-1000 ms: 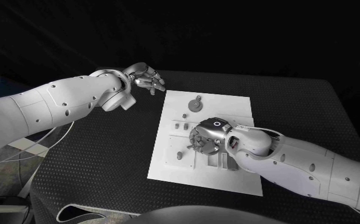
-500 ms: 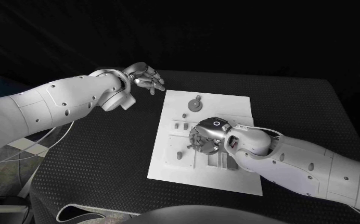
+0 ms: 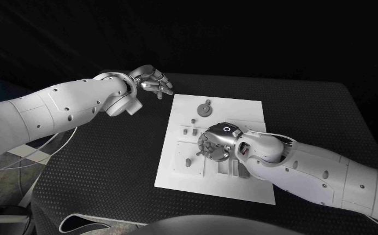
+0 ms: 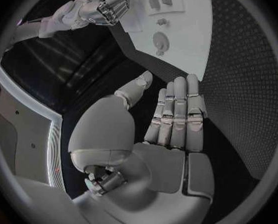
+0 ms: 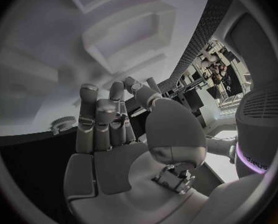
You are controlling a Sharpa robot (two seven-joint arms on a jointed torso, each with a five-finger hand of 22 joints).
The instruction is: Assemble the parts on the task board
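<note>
Right hand low over the task board, left hand off it.

The right hand [image 3: 214, 143] hovers over the white task board [image 3: 236, 191], fingers loosely curled, empty; beyond lies a round grey part [image 3: 205, 108]; the left hand [image 3: 152, 83] floats open, fingers together, past the board's far corner.

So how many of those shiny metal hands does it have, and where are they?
2. The left hand hovers open over the black table, off the far-left corner of the white task board. The right hand is down over the board's middle.
</note>
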